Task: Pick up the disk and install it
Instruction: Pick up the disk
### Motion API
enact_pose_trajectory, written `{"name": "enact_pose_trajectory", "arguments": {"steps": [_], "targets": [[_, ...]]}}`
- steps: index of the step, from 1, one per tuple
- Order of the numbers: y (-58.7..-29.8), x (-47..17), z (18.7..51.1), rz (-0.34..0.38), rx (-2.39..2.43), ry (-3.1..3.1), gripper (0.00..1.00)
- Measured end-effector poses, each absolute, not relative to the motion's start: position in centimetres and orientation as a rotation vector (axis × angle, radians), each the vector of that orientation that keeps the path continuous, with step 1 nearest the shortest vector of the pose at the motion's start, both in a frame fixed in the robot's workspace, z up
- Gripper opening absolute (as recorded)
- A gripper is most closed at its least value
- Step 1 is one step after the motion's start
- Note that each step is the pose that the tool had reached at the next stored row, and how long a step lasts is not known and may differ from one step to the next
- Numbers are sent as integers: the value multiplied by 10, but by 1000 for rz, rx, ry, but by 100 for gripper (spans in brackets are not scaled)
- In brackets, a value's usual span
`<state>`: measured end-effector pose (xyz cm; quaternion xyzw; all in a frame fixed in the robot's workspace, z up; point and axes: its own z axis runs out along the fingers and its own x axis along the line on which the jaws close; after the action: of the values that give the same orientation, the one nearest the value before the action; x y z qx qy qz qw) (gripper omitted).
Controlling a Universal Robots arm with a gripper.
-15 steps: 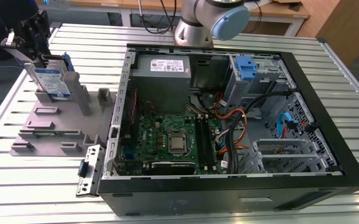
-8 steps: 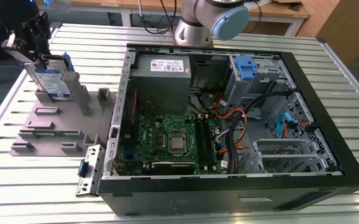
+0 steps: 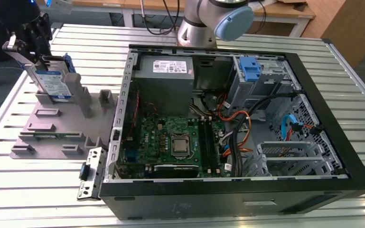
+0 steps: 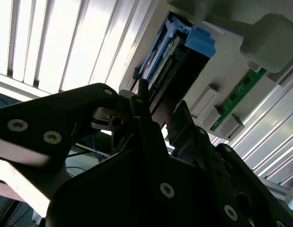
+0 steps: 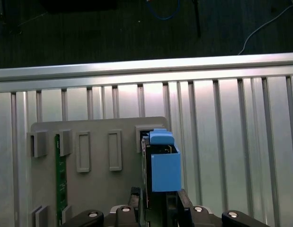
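Your 1 gripper (image 3: 30, 59) straddles the top edge of the 1 disk (image 3: 54, 80), which stands upright in 1 grey fixture (image 3: 49, 128) beside the 1 open computer case (image 3: 334, 142). You cannot tell whether it is clamped. 1 green memory stick (image 5: 60, 175) lies in that fixture.

Exterior view, as I see it from my station: an open black computer case (image 3: 233, 202) lies on the slatted metal table (image 3: 36, 190), toward the exterior view's right. Inside I make out a green motherboard (image 3: 169, 137), with a grey power-supply box (image 3: 169, 71) bearing a white sticker beyond it. A tall blue plastic clip (image 3: 250, 69) sits in the drive cage, with orange cables (image 3: 236, 116) and a blue cable (image 3: 290, 126) nearby. A grey fixture plate (image 3: 49, 128) lies just beside the case. In both wrist views, a green memory module (image 5: 60, 175) (image 4: 238, 97) sits in that plate.
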<state>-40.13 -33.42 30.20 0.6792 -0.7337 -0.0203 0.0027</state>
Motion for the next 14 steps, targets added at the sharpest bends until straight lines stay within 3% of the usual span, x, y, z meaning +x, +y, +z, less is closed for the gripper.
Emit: {"name": "enact_pose_trajectory", "arguments": {"steps": [14], "targets": [[-334, -397, 302, -64, 2130, -2301, 42]]}}
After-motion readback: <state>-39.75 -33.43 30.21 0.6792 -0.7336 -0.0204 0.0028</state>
